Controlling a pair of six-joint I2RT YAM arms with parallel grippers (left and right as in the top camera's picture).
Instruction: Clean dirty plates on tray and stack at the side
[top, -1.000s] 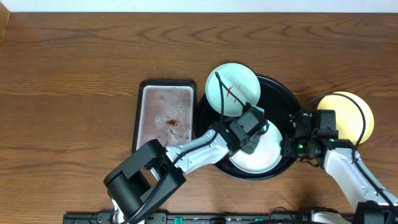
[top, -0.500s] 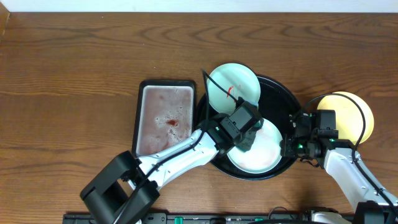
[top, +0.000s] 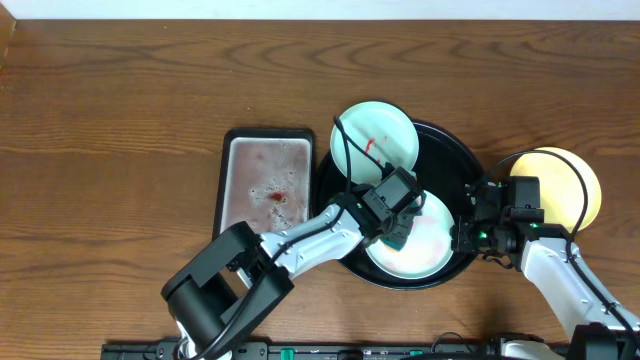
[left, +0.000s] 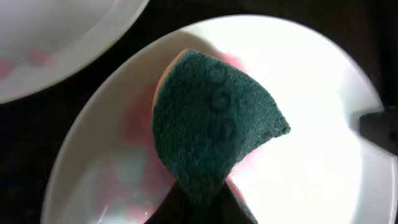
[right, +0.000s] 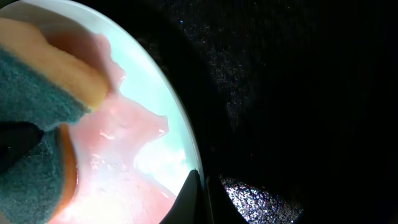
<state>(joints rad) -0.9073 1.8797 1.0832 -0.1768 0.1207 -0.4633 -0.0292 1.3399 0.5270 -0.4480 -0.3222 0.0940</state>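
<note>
The left fingers (left: 165, 214), pinching the green sponge (left: 211, 124), have shifted it slightly back across the pale plate (top: 425, 250) in the black tray (top: 450, 160) by the surface's near edge; the right fingers (right: 185, 200) stay pressed together on its rim; pink film remains, so scrubbing isn't done

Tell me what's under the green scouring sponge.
A pale round plastic plate, with a pink watery sauce smear showing around the green scouring sponge. Whatever lies directly beneath the sponge is covered.

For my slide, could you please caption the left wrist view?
Left end effector holds a green sponge against a pink-smeared plate.
</note>
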